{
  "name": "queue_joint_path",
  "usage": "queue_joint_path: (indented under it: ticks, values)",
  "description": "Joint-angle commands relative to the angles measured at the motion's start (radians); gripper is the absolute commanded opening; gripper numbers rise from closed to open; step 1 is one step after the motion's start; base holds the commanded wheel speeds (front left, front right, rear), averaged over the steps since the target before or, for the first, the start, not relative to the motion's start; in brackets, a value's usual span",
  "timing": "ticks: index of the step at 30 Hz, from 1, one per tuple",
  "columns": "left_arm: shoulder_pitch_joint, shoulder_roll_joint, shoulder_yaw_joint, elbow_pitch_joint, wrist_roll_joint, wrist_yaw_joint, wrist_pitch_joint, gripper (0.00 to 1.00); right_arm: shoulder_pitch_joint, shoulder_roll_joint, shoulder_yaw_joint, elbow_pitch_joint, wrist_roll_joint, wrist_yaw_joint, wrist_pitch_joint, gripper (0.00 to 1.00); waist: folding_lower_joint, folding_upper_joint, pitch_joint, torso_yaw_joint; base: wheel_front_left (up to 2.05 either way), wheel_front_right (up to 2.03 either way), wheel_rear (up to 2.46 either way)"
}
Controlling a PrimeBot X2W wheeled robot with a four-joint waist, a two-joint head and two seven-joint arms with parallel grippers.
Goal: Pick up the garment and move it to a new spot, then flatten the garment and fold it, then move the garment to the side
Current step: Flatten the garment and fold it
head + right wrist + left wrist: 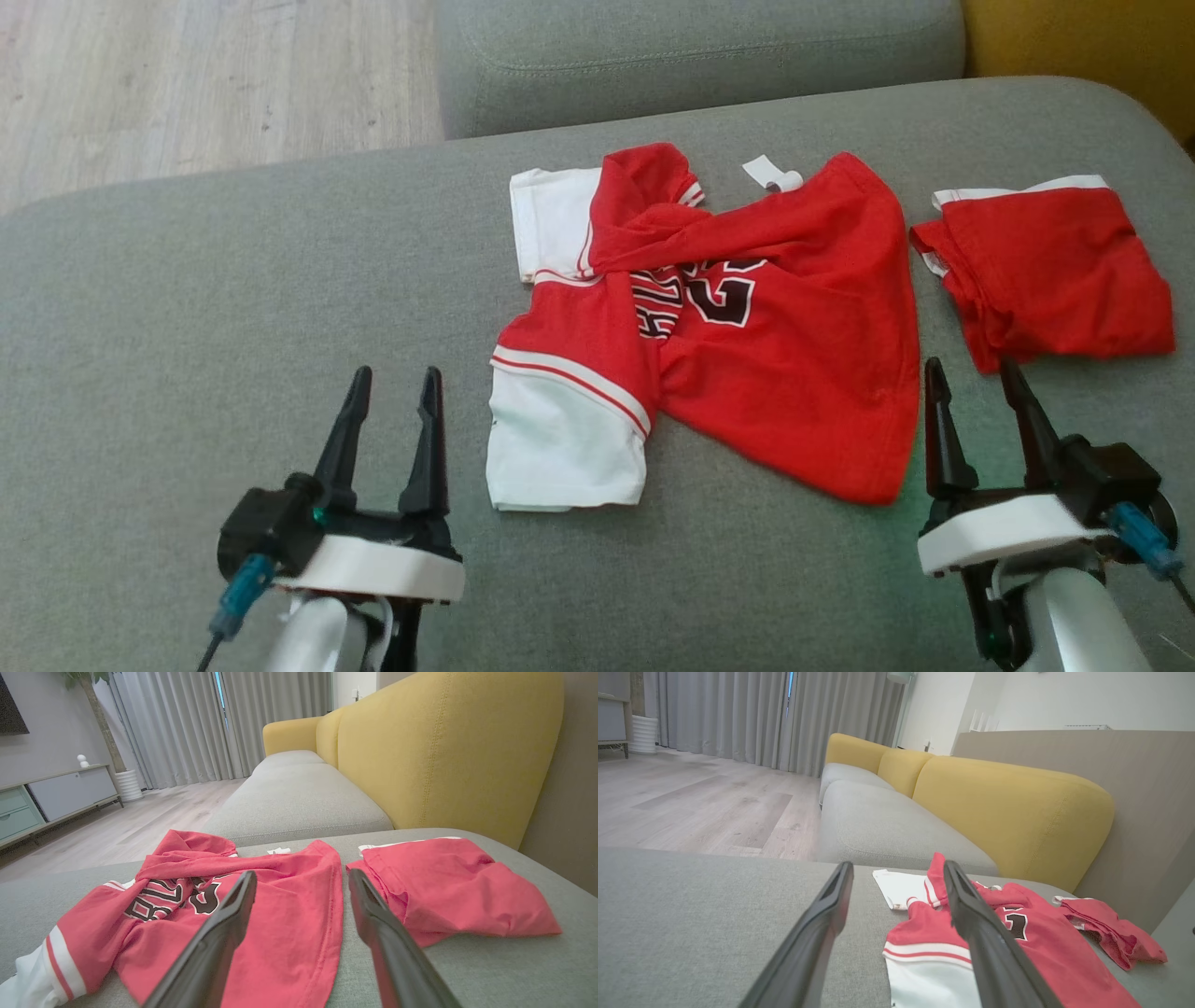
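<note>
Red-and-white shirt [728, 345] lies twisted on the sofa cushion [233, 327], red shorts [1055, 271] just beside. Spread and empty: left gripper [397, 373], right gripper [971, 366], flanking it. Risk: layers perhaps tangled; a pinch may lift a bunch or snag the shorts.

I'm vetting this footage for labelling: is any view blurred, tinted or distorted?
Head view: slightly soft, with a green glow on the cushion by the right gripper. Left wrist view: wide-angle stretch, the left gripper looming large and soft-edged. Right wrist view: the jersey looks washed-out pink, shadows faint.
</note>
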Motion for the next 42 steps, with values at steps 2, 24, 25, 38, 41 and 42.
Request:
queue_joint_path:
  ticks: [2, 24, 25, 38, 41, 42]
  values:
    - [-0.054, 0.002, 0.017, -0.001, 0.001, -0.006, -0.005, 1.0, -0.041, -0.002, 0.032, -0.046, 0.001, 0.003, -0.013, 1.0, 0.0, -0.0001, 0.005, -0.001, 0.0, 0.0, 0.0]
    - [-0.171, 0.002, -0.16, 0.397, -0.066, 0.078, 0.163, 1.0, -0.054, -0.002, 0.06, -0.042, 0.006, 0.003, -0.014, 1.0, 0.0, -0.0001, 0.051, -0.053, 0.0, 0.0, 0.0]
    - [-0.176, 0.002, -0.164, 0.407, -0.072, 0.082, 0.172, 1.0, -0.056, -0.002, 0.061, -0.042, 0.007, 0.003, -0.014, 1.0, 0.0, -0.0001, 0.054, -0.058, 0.0, 0.0, 0.0]
    - [-0.212, 0.001, -0.218, 0.449, -0.103, 0.042, 0.217, 0.0, -0.069, -0.002, 0.051, -0.034, 0.01, 0.003, -0.014, 1.0, 0.0, -0.0001, 0.074, -0.083, 0.0, 0.0, 0.0]
    - [-0.219, 0.004, -0.198, 0.426, -0.114, 0.041, 0.155, 0.0, -0.066, -0.002, 0.046, -0.01, 0.003, 0.003, -0.014, 1.0, 0.0, -0.0001, 0.069, -0.077, 0.0, 0.0, 0.0]
    - [-0.221, 0.006, -0.188, 0.417, -0.12, 0.042, 0.131, 0.0, -0.065, -0.002, 0.044, 0.0, 0.001, 0.003, -0.014, 1.0, 0.0, -0.0001, 0.067, -0.075, 0.0, 0.0, 0.0]
